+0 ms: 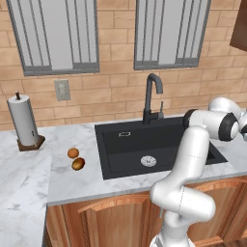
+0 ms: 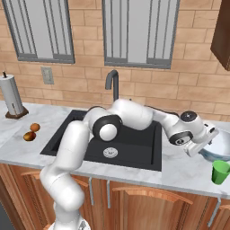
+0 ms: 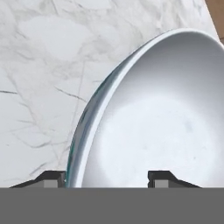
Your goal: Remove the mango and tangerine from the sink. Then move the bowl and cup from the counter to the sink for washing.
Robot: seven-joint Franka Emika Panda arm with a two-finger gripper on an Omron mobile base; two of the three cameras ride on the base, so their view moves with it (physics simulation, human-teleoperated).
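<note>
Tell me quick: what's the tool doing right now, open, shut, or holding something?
Tool: fingers apart, straddling the bowl rim, one tip outside on the counter side and one inside; a firm grip cannot be told yet.

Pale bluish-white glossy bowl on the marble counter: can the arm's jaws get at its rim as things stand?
Probably yes. In the hand view the pale bluish-white glossy bowl's near rim sits between the jaws, one fingertip outside, the other inside. Nothing blocks it; the green cup stands beside it, apart.

Counter (image 1: 82, 181): mango (image 1: 78, 164), tangerine (image 1: 73, 153), bowl (image 2: 218, 150), cup (image 2: 220, 171).
</note>
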